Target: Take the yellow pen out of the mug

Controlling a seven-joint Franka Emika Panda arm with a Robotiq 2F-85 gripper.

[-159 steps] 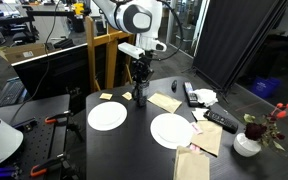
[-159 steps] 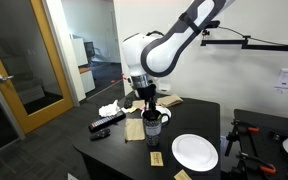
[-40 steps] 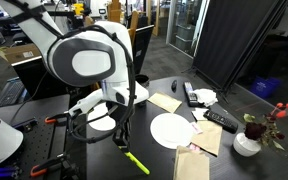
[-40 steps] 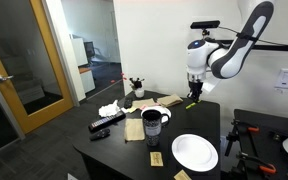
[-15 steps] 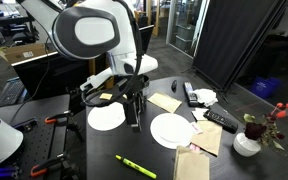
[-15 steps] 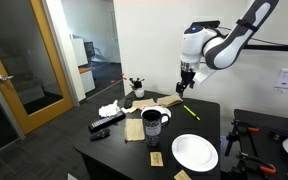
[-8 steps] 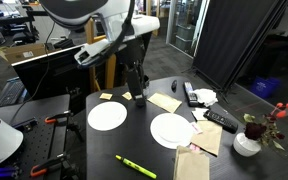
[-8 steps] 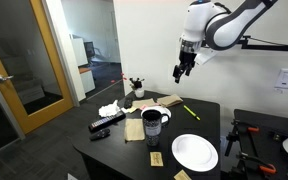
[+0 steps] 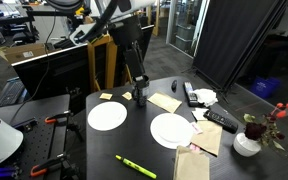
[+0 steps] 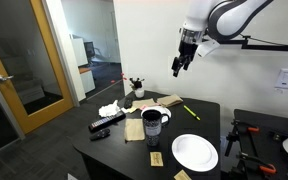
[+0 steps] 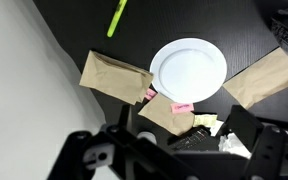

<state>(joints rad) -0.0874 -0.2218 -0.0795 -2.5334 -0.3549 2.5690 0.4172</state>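
The yellow pen [image 9: 134, 165] lies flat on the dark table near one edge, away from the mug [image 9: 139, 97]. It also shows as the yellow pen [image 10: 190, 112] beyond the mug [image 10: 152, 123], and as the yellow pen [image 11: 116, 17] at the top of the wrist view. My gripper [image 10: 179, 66] hangs high above the table, open and with nothing in it. In an exterior view the gripper [image 9: 140, 84] appears just over the mug. From the wrist, the gripper [image 11: 184, 150] looks down with its dark fingers [image 11: 250, 135] spread wide. The mug shows there at the top right edge.
Two white plates [image 9: 107, 116] [image 9: 171, 130] sit on the table, one white plate [image 10: 194, 152] near the front. Brown napkins [image 11: 114, 73], sticky notes [image 9: 105, 96], black remotes [image 9: 220, 119] and a white vase with flowers [image 9: 247, 143] lie around. A wooden frame [image 9: 104, 60] stands behind.
My arm has risen and swung away from the mug toward the pen's side of the table. The pen now lies flat on the table. The jaws have opened wider.
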